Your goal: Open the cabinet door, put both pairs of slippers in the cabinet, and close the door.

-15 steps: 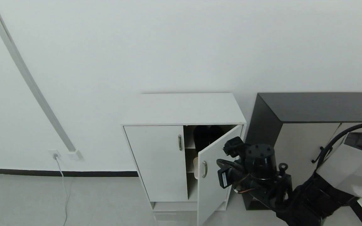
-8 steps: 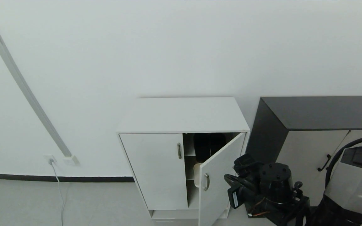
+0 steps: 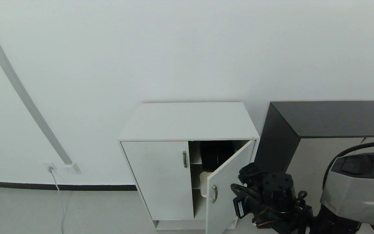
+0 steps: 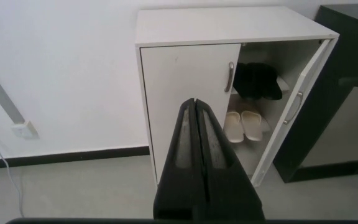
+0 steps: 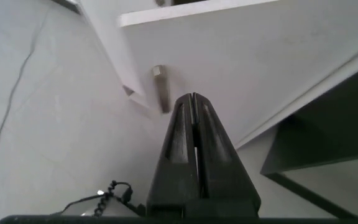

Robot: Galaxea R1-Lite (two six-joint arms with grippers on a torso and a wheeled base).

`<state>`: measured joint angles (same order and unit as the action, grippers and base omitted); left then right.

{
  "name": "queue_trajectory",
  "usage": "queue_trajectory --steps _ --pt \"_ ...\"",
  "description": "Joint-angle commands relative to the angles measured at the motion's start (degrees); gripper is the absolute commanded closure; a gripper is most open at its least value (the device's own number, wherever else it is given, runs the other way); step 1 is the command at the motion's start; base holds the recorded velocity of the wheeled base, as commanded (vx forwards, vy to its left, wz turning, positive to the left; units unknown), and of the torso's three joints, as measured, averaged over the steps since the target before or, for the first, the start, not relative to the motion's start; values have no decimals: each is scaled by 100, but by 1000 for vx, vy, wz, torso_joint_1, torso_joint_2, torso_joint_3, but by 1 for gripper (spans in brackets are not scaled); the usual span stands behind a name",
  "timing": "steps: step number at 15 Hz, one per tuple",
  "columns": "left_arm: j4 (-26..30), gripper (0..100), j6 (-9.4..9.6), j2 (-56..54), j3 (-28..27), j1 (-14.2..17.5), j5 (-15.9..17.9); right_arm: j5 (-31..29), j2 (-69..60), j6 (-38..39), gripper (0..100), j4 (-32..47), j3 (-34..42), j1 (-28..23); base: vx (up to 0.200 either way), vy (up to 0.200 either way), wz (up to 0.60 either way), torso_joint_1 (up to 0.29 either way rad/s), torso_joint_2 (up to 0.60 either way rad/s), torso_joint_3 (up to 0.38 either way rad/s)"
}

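Note:
The white cabinet (image 3: pixel 187 122) stands against the wall with its left door (image 3: pixel 157 178) closed and its right door (image 3: pixel 226 191) swung half open. A black pair of slippers (image 3: pixel 215 155) rests on the upper shelf and a beige pair (image 3: pixel 204 183) on the shelf below. Both pairs, black (image 4: pixel 260 81) and beige (image 4: pixel 244 124), also show in the left wrist view. My left gripper (image 4: pixel 194 102) is shut and empty, held well back from the cabinet front. My right gripper (image 5: pixel 194 96) is shut and empty, close to the open door's outer face (image 5: pixel 260 56) beside its handle (image 5: pixel 160 87). The right arm (image 3: pixel 268 191) stands just right of that door.
A dark cabinet (image 3: pixel 320 120) with grey doors stands directly right of the white one. A wall socket with a hanging cable (image 3: pixel 51 169) and a slanted wall strip (image 3: pixel 21 94) are at the left. Bare grey floor (image 3: pixel 60 211) lies in front.
The head camera has shifted, so the cabinet sits lower in the picture. The right arm has stayed beside the open door, whose angle looks about the same.

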<state>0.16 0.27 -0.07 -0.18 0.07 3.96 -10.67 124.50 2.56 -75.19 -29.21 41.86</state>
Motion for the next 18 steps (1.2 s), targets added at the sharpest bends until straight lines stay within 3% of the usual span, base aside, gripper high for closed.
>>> queue_trajectory --steps 1,18 --pt "2 100 0 7 1 1 -1 3 443 -1 100 31 -401 -73 0 0 0 0 0 0" --pt "2 100 0 7 1 1 -9 3 1507 -1 100 1622 -3100 -723 0 0 0 0 0 0"
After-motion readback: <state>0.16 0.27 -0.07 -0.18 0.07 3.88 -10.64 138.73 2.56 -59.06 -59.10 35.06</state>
